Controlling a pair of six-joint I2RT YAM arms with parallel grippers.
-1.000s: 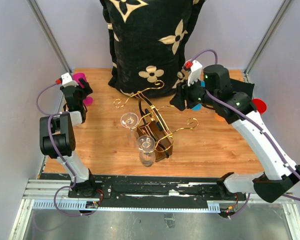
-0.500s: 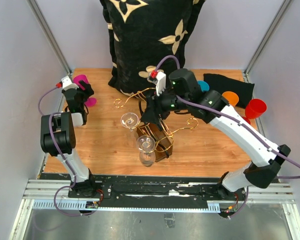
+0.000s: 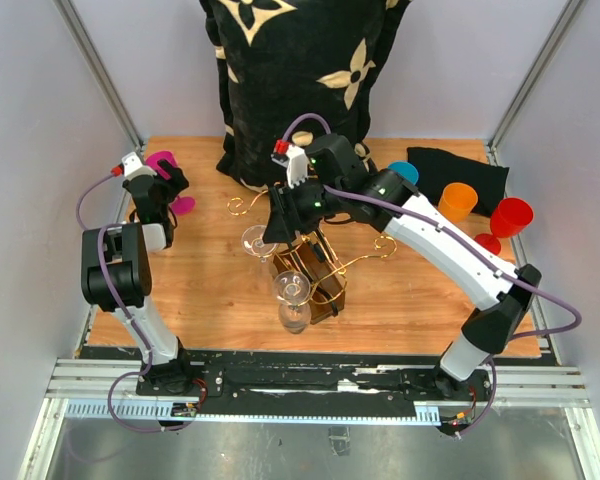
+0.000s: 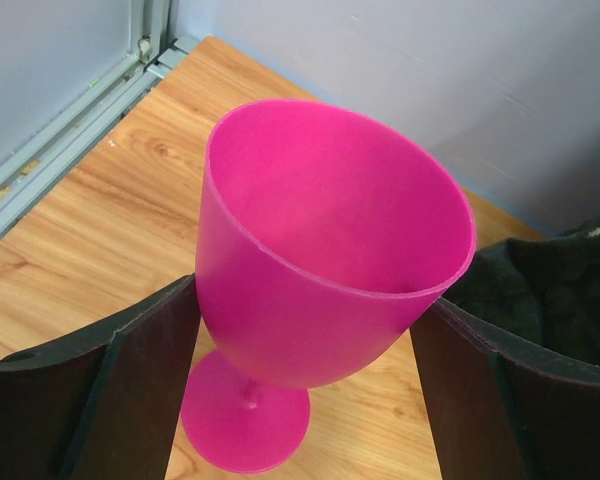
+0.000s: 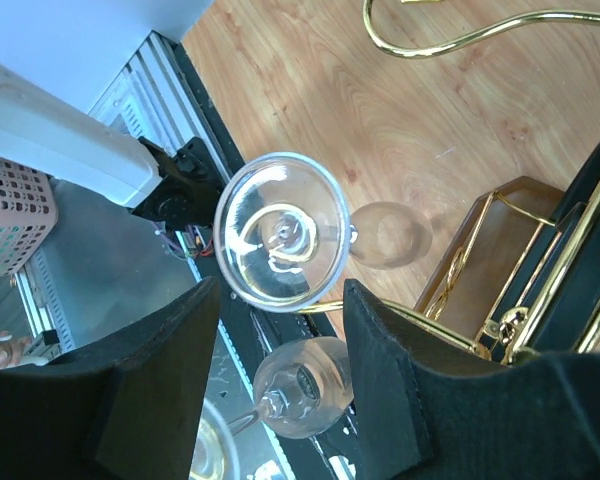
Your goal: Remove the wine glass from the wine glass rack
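The step in hand is the approach to the grasp. The right fingers (image 5: 155, 390) are spread and hold nothing. They hover at the wine glass rack (image 3: 325, 290), which stands mid-tabletop (image 3: 410, 290). The wine glass (image 3: 258, 243) hangs upside down from a gold scroll arm on the rack's left side, not yet lifted off. A second wine glass (image 3: 292, 290) hangs on the nearer arm.

Judging from this, the next move calls for the fingers to drop past the foot and close gently on the stem or bowl. The glass would then have to slide outward along the wire until the foot clears the curl. The second glass sits close by and could be knocked.

The overhead view gives the layout and shows the fingers reaching out from the wrist. The right wrist view shows the gap: the round foot lies in line between the two fingers and beyond their tips, seemingly touching neither, with the scroll visible through it.

Only the left wrist view shows the left fingers (image 4: 130, 380) flanking a pink goblet (image 4: 330, 260) standing on the tabletop, right against its bowl. Whether they press it cannot be told.
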